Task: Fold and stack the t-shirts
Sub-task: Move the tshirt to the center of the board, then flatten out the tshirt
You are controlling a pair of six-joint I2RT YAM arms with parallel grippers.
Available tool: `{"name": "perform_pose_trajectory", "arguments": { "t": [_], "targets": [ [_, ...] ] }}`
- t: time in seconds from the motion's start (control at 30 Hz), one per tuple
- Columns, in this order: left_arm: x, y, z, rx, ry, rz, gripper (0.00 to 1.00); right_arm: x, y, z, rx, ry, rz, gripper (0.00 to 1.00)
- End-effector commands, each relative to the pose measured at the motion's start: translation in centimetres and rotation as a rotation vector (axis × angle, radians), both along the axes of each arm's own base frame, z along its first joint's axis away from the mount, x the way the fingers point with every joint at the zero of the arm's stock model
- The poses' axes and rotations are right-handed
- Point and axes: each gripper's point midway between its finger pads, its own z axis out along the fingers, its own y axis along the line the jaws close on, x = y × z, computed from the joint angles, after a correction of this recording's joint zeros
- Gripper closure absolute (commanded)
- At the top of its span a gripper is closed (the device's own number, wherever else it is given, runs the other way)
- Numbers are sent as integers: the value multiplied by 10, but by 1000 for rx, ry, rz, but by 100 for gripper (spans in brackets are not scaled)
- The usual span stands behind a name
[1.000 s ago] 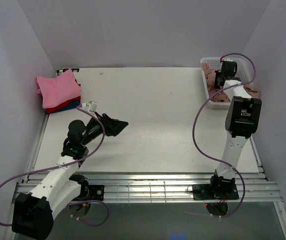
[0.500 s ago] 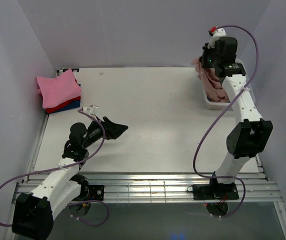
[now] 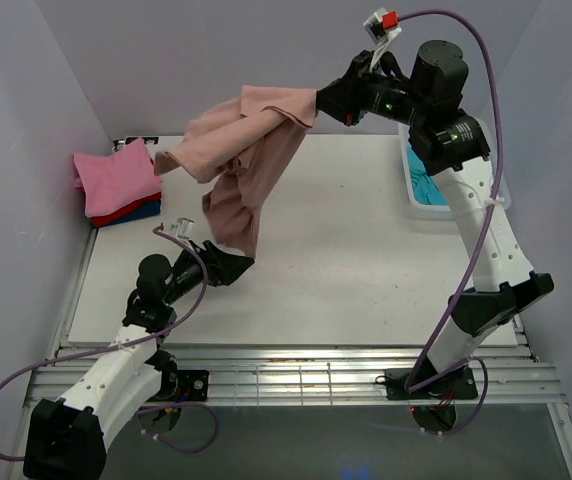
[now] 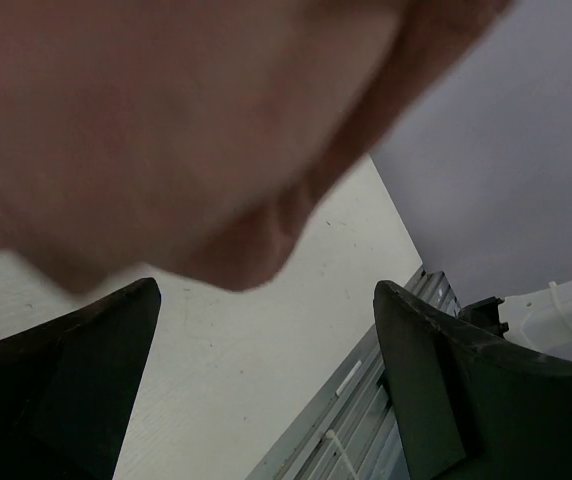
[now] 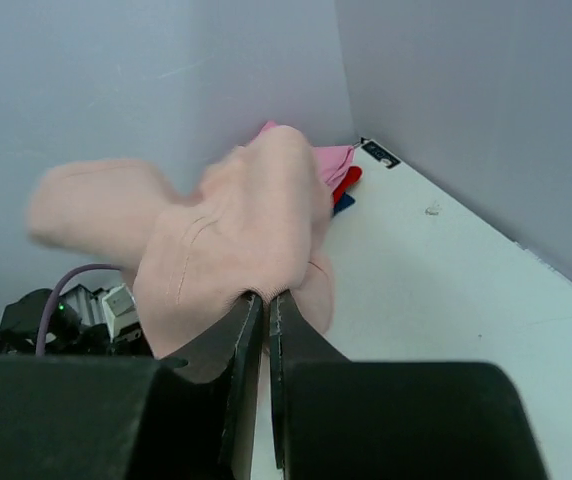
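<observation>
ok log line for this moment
right gripper shut on dusty rose-brown cloth t-shirt, aloft | left gripper open under hem | pink-topped folded stack far left

A robot lab cell: plain grey walls (image 3: 266, 60) box in a white table (image 3: 366, 260).

White arm links (image 3: 487, 215), black joints (image 3: 436, 65), purple cables (image 3: 493, 110), black wedge fingers (image 4: 66, 370)

Pinched in black two-finger right gripper (image 5: 267, 297): soft dusty rose cloth t-shirt (image 5: 236, 235), bunched, partly blurred, jaws almost touching. Behind it, folded bright pink t-shirt (image 5: 334, 160) over red t-shirt (image 5: 348, 181) and dark blue t-shirt (image 5: 342, 203), on white tabletop (image 5: 446, 290) by the wall.
</observation>
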Motion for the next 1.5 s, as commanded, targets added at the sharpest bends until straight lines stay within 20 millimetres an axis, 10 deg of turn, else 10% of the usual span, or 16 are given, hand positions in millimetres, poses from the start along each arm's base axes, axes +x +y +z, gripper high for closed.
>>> {"name": "perform_pose_trajectory", "arguments": {
  "t": [0.0,0.13,0.17,0.3,0.47,0.6,0.9,1.17,1.47],
  "targets": [
    [-4,2,5,-12,-18,5,2,-35,-15,20,44,-25,21,92],
    [-7,5,17,-12,-40,16,2,-4,-46,-99,-84,159,-260,92],
    [-6,8,15,5,-34,37,2,-5,-58,-161,-149,234,-319,92],
    [1,19,16,75,-49,104,2,1,-119,-305,-369,432,-655,92],
    [10,29,15,156,-15,160,2,-24,-186,-409,-623,627,-955,90],
    [14,36,17,154,-26,212,2,-30,-185,-402,-623,568,-933,72],
    [35,61,-45,261,89,368,2,-66,-61,-294,-425,318,-333,40],
    [48,91,-54,318,81,540,2,-130,55,-349,-542,295,90,38],
    [45,102,-58,329,94,596,2,-125,124,-407,-660,255,141,41]
  ]
}}
